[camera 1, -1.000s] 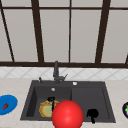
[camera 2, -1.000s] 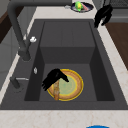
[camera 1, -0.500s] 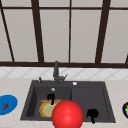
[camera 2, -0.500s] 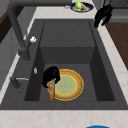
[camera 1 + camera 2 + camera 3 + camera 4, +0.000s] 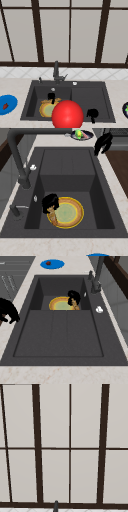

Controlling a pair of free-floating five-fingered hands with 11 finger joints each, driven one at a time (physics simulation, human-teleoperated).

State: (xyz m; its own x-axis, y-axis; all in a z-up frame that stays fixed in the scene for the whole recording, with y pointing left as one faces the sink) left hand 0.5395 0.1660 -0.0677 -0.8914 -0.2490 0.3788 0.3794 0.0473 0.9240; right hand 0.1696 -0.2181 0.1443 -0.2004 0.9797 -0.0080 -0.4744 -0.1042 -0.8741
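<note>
Left hand [image 5: 50, 202] fingers clamp a tan handle at the round glossy plate's [image 5: 68, 213] 12 o'clock rim. Right hand [image 5: 92, 113] hangs, fingers loosely curled, holding nothing, over the matte sink's [image 5: 87, 96] front edge.

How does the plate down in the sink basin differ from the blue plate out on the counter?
The yellow plate lies on the basin floor, while the blue plate sits on the counter left of the sink. The yellow plate has an orange rim and greenish middle; the blue plate is plain blue. The left hand is at the yellow plate's rim over a brown item; the blue plate carries a small red thing. Both lie flat.
</note>
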